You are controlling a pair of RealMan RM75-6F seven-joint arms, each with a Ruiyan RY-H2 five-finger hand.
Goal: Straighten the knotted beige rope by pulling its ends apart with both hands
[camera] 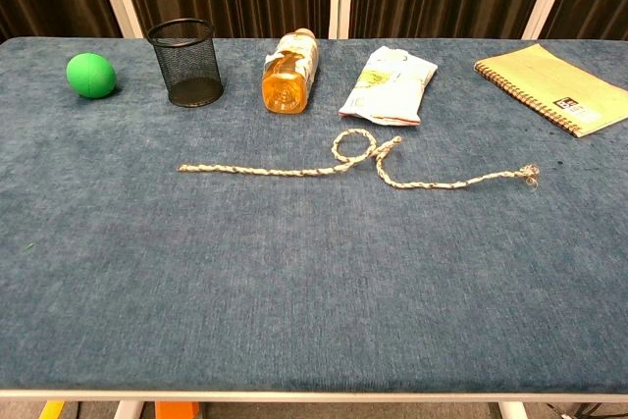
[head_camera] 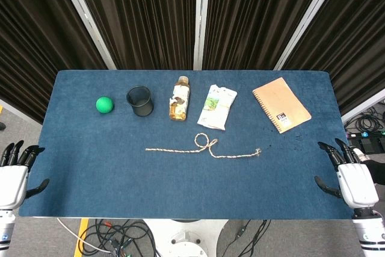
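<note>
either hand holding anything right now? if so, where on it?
Nothing is held. The left hand and right hand sit open at the table's side edges, fingers apart. The rope lies untouched mid-table, loop still in it.

Twisted fibre rope (camera: 294, 171); matt blue cloth table (camera: 294, 282); black wire-mesh cup (camera: 184, 63).

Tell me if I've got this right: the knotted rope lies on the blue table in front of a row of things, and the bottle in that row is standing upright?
Not quite. The bottle lies on its side, as the chest view shows. The rest holds: the knotted rope lies on the blue table in front of that row.
</note>
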